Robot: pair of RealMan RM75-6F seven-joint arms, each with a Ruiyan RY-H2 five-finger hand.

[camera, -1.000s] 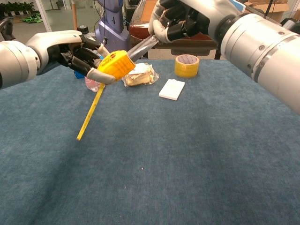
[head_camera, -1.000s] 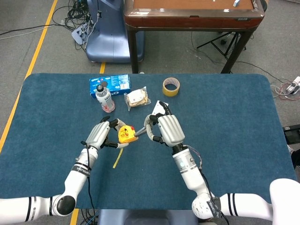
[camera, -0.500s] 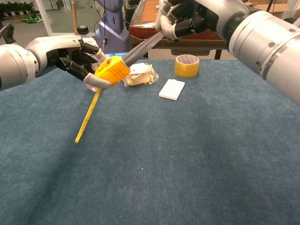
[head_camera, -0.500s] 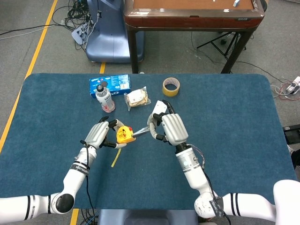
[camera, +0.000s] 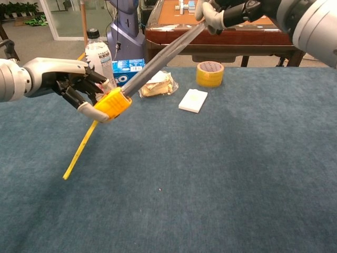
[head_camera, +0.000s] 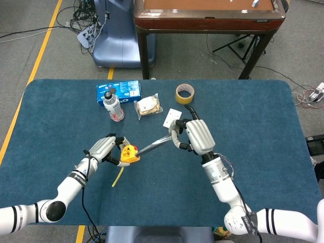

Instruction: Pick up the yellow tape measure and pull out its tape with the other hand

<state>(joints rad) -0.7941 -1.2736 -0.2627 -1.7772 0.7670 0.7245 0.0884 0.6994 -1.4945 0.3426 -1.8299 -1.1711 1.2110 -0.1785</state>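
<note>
Head view shows the left hand [head_camera: 104, 148] gripping the tape measure [head_camera: 128, 154] at centre left, while the right hand [head_camera: 195, 136] pinches the tape [head_camera: 154, 146]. Both hands have moved further apart than a second ago, so more tape is out.

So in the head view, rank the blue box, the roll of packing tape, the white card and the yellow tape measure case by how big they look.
Largest to smallest in the head view:
1. blue box
2. roll of packing tape
3. white card and tape measure case: these look about alike, and the left hand covers part of the case, so I won't rank them.
</note>
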